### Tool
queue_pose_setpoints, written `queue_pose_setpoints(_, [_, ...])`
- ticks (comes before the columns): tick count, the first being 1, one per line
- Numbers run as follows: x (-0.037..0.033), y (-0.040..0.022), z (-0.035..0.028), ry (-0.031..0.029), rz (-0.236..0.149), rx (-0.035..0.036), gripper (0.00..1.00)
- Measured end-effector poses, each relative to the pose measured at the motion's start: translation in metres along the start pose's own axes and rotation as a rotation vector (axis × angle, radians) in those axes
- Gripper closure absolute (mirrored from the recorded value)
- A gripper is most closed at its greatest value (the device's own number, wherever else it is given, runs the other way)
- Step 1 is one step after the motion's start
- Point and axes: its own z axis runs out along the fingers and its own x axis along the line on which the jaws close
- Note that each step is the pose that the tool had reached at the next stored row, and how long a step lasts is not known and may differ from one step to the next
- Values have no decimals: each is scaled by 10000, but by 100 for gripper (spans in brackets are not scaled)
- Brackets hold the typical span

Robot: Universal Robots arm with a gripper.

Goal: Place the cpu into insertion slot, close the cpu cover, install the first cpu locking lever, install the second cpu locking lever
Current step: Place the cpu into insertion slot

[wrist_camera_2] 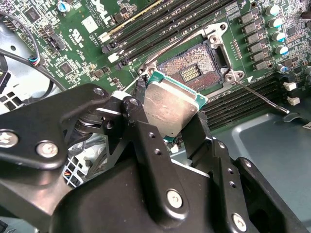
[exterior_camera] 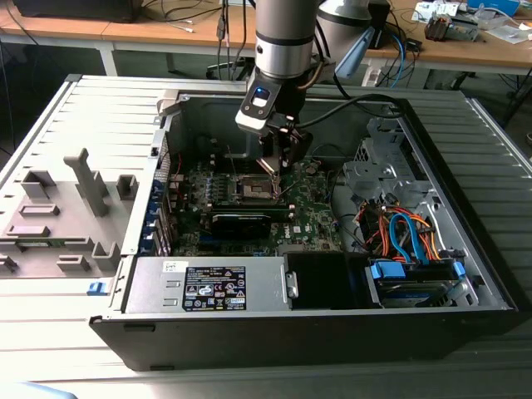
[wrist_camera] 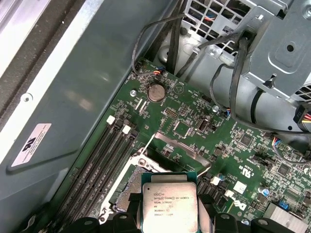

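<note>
The gripper (wrist_camera_2: 167, 127) is closed on the cpu (wrist_camera_2: 170, 107), with one finger on each of two opposite edges, so the contact side is free. It holds the cpu just above the slot (wrist_camera_2: 192, 68), not yet seated. The cover (wrist_camera: 177, 145) appears swung open and a lever (wrist_camera_2: 265, 99) is released, which leaves the slot uncovered.

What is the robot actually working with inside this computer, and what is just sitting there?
Part of the job:
- gripper, shut on the chip
- open socket near the chip
- metal cover, swung open
- thin locking lever

Just sitting there:
- power supply box
- orange and blue cables
- coin battery
- memory slots
</note>
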Motion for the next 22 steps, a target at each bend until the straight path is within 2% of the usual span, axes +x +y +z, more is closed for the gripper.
queue_pose_setpoints(22, [1,0,17,-39,105,28,45])
